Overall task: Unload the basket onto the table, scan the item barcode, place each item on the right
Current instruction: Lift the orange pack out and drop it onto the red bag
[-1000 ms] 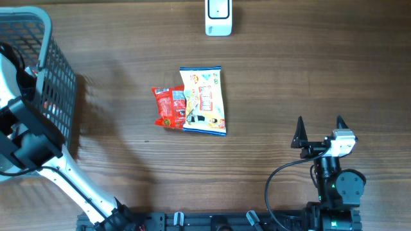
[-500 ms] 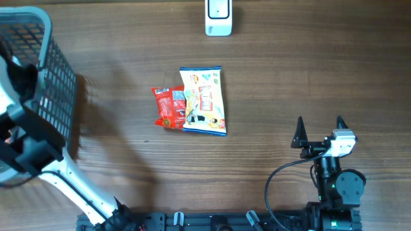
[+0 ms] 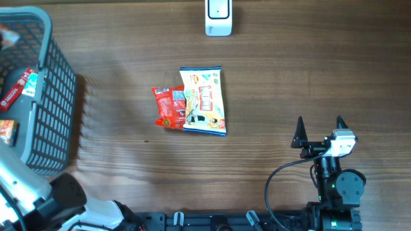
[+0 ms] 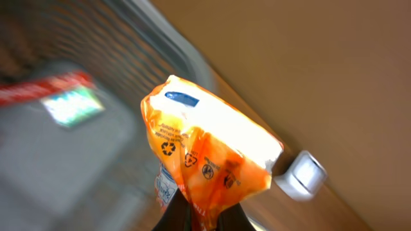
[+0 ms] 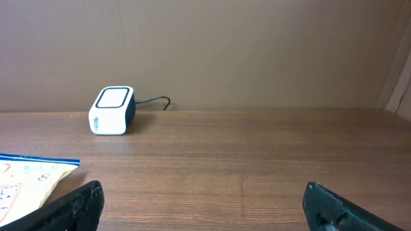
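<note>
Overhead camera looks straight down on the bench (image 3: 289,77), wide and distant. The right pincer (image 3: 320,130) sits near the bottom edge, the scanner (image 3: 218,18) far ahead of it at the top. The right wrist view sits low and level, peering forward between its own fingers: same scanner ahead-left, same pale snack bag (image 5: 29,183) just off the left finger. The left wrist view is tilted, blurred, very close: orange packet (image 4: 205,160) right above the left pincer (image 4: 196,217), basket (image 4: 77,83) behind, scanner beyond too.
</note>
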You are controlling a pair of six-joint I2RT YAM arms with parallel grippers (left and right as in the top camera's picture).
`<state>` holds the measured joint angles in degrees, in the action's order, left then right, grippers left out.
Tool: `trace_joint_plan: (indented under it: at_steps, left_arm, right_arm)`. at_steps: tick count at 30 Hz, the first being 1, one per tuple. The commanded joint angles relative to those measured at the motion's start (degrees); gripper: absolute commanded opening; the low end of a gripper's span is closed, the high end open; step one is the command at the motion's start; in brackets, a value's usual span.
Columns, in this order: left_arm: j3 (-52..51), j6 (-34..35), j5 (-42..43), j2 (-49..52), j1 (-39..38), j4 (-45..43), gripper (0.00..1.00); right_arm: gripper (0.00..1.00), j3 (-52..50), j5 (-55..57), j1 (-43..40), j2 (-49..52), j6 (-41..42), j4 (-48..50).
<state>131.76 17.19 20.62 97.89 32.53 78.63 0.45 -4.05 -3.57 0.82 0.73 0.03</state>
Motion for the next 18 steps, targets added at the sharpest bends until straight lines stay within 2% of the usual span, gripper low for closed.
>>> trace_joint_plan:
  at_steps: [1, 5, 10, 14, 18]
  left_arm:
    - [-0.72, 0.04, 8.87, 2.25, -6.32, 4.22, 0.04]
    - [-4.7, -4.79, 5.66, 3.91, -14.82, 6.73, 0.04]
    - [-14.03, -4.79, -0.17, 7.06, -25.0, 5.38, 0.04]
    - [-23.8, -4.63, -0.13, 10.21, -31.74, 0.13, 0.04]
    - [-33.09, -1.46, -0.13, 13.42, -37.64, -8.11, 0.04]
  right_arm:
    - [1.0, -0.17, -0.48, -0.24, -0.39, -0.59, 0.17]
    - [1.0, -0.17, -0.46, -0.24, -0.39, -0.61, 0.17]
    - [1.0, -0.17, -0.46, -0.24, -0.39, -0.59, 0.15]
    - [1.0, -0.17, -0.46, -0.24, -0.39, -0.61, 0.15]
    - [1.0, -0.17, -0.46, -0.24, -0.39, -0.57, 0.17]
